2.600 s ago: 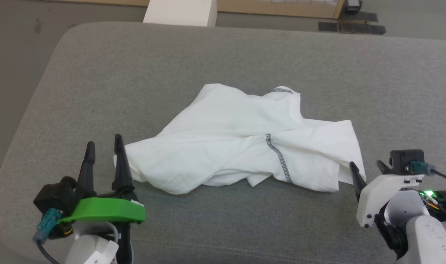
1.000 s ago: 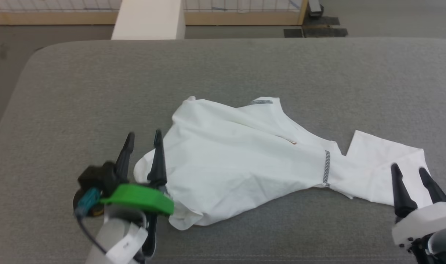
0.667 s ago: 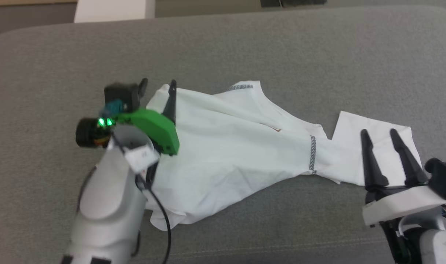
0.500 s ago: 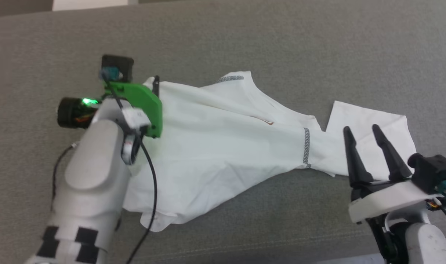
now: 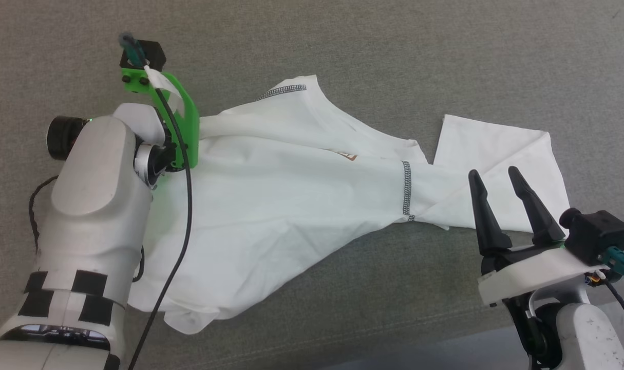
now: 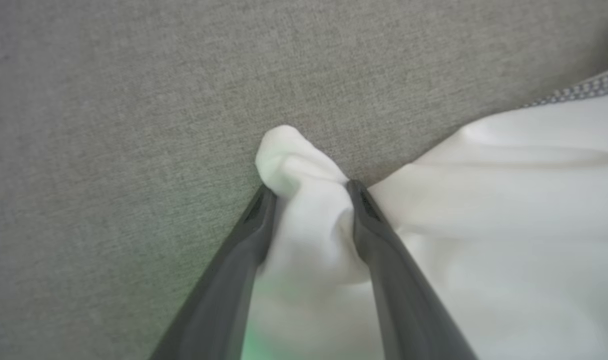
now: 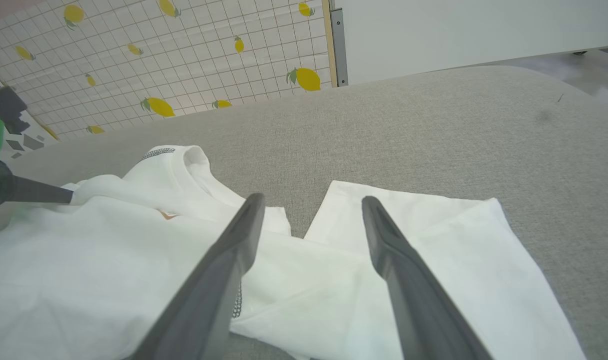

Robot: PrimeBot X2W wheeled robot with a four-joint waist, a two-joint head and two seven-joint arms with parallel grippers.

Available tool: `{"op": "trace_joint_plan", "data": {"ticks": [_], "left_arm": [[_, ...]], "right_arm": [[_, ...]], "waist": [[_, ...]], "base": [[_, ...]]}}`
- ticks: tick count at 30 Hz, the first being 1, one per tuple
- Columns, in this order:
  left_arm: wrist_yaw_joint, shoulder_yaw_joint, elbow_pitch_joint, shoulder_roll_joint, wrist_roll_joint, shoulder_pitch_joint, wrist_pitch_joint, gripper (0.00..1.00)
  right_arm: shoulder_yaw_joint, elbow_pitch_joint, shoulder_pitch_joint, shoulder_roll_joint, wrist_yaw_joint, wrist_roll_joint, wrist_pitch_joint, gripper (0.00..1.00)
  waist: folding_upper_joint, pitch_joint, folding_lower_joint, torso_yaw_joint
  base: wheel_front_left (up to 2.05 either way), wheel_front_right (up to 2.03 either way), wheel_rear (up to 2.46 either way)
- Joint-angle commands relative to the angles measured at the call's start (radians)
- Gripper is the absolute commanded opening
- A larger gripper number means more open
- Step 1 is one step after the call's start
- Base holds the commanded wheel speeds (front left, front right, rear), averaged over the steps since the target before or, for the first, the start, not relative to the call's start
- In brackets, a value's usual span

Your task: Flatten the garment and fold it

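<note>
Garment lies rumpled across middle of grey padded surface, only partly spread, one sleeve flat out toward 3 o'clock. Dark zigzag stitching runs where that sleeve meets body. Left gripper at garment's 10 o'clock corner, fingers apart, bunched white fold between them and touching both; firm clamp or not, cannot tell. Right gripper at 4 o'clock, jaws spread wide, holding nothing, tips over sleeve.
</note>
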Motion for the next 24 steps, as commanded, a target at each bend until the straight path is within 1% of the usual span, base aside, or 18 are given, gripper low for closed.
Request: {"op": "trace_joint_plan", "data": {"ticks": [1, 2, 4, 7, 9, 13, 15, 19, 22, 24], "left_arm": [[-0.020, -0.021, 0.032, -0.022, -0.020, 0.078, 0.041, 0.00], [-0.024, -0.023, 0.014, -0.021, -0.021, 0.082, 0.028, 0.00], [-0.011, -0.005, -0.047, -0.013, -0.025, 0.091, -0.072, 0.00], [0.039, 0.040, -0.137, 0.001, -0.024, 0.126, -0.274, 0.00], [0.066, 0.078, -0.187, 0.007, -0.037, 0.162, -0.384, 0.00], [0.112, 0.153, -0.283, 0.026, -0.066, 0.265, -0.534, 0.00], [0.140, 0.189, -0.336, 0.038, -0.078, 0.334, -0.576, 0.00], [0.196, 0.251, -0.444, 0.050, -0.102, 0.511, -0.596, 0.00], [0.236, 0.283, -0.516, 0.036, -0.125, 0.649, -0.575, 0.00], [0.248, 0.298, -0.557, 0.007, -0.159, 0.734, -0.546, 0.00]], "right_arm": [[-0.006, 0.001, -0.018, -0.001, -0.001, 0.001, -0.007, 1.00], [-0.007, 0.001, -0.017, -0.001, -0.001, 0.000, -0.006, 1.00], [-0.008, 0.002, -0.019, -0.001, -0.001, -0.001, -0.004, 1.00], [-0.010, 0.002, -0.018, -0.001, -0.001, -0.001, -0.003, 1.00], [-0.017, 0.001, -0.012, -0.001, -0.001, -0.006, 0.000, 1.00], [-0.034, -0.002, 0.008, -0.001, -0.001, -0.016, 0.013, 1.00], [-0.039, -0.004, 0.021, -0.001, -0.001, -0.020, 0.022, 1.00], [-0.052, -0.009, 0.047, -0.001, -0.001, -0.022, 0.039, 1.00], [-0.055, -0.010, 0.064, -0.001, -0.001, -0.024, 0.052, 1.00], [-0.052, -0.011, 0.074, -0.001, -0.001, -0.025, 0.063, 1.00]], "waist": [[-0.0001, -0.006, -0.0001, 0.015], [-0.0001, -0.010, -0.0001, 0.021], [-0.0001, -0.021, -0.0001, 0.035], [-0.0001, -0.050, -0.0001, 0.063], [-0.0001, -0.073, -0.0001, 0.087], [-0.0001, -0.125, -0.0001, 0.137], [-0.0001, -0.148, -0.0001, 0.158], [-0.0001, -0.192, -0.0001, 0.197], [-0.0001, -0.217, -0.0001, 0.220], [-0.0001, -0.229, -0.0001, 0.236]], "base": [[0.00, 0.00, 0.00], [0.00, 0.00, 0.00], [0.00, 0.00, 0.00], [0.00, 0.00, 0.00], [0.00, 0.00, 0.00], [0.00, 0.00, 0.00], [0.00, 0.00, 0.00], [0.00, 0.00, 0.00], [0.00, 0.00, 0.00], [0.00, 0.00, 0.00]]}}
